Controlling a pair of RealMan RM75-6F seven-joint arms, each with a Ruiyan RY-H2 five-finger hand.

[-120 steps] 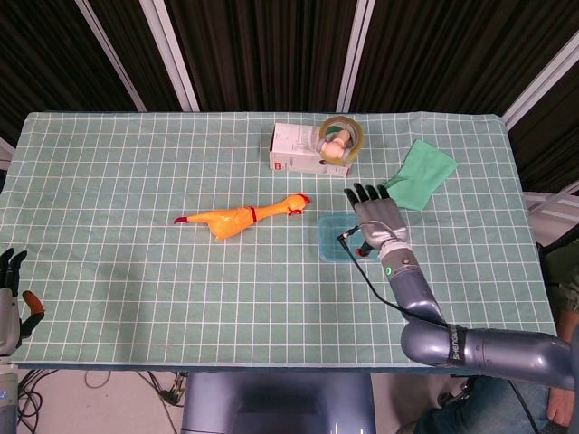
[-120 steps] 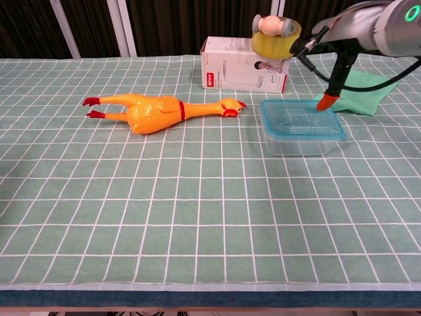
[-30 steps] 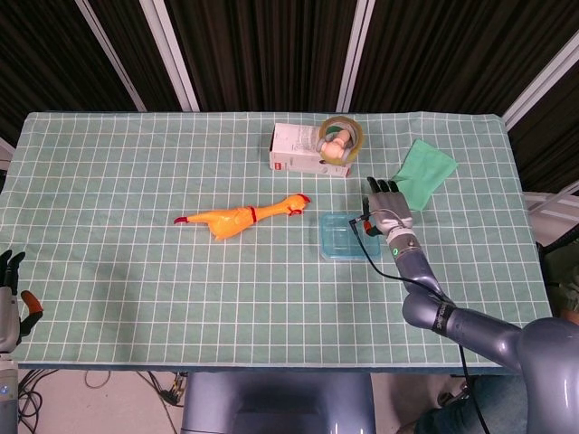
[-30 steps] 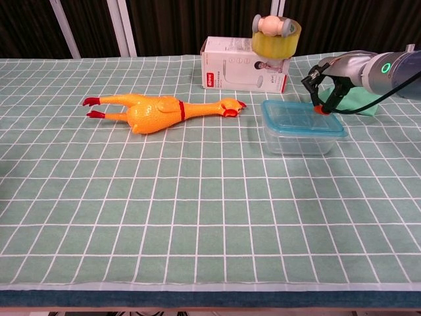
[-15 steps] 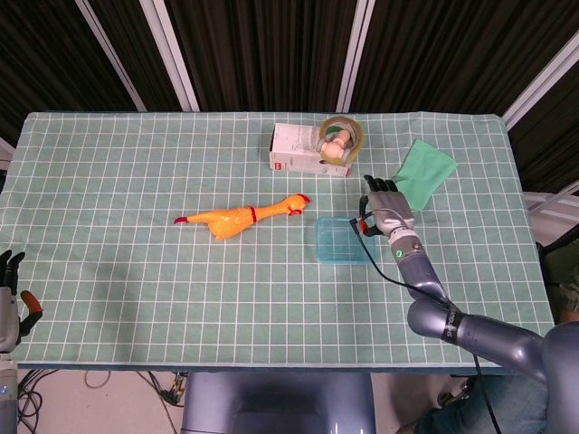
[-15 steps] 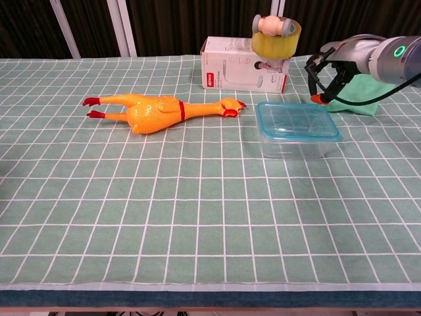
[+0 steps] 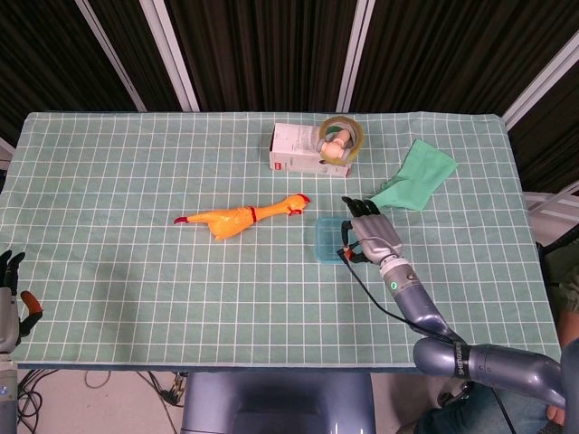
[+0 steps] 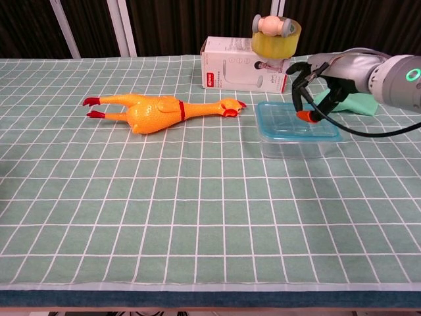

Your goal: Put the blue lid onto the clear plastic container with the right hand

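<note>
The clear plastic container [image 8: 295, 143] stands right of the table's centre with the blue lid [image 8: 283, 119] lying on top of it; in the head view the lid [image 7: 327, 239] shows left of my right hand. My right hand [image 7: 369, 238] is over the right part of the lid, fingers apart and pointing down. In the chest view this hand [image 8: 323, 82] reaches down, and its orange tip [image 8: 306, 116] is above the lid's top. It holds nothing. My left hand [image 7: 10, 301] hangs off the table's near left corner, fingers apart and empty.
A yellow rubber chicken [image 7: 240, 217] lies left of the container. Behind it stands a white box [image 7: 298, 150] with a yellow tape roll [image 7: 341, 136] on top. A green cloth [image 7: 416, 178] lies at the back right.
My right hand has moved from the container's far right edge to above the lid, its tip still above the lid. Over the last seconds the container slid a little to the left.
</note>
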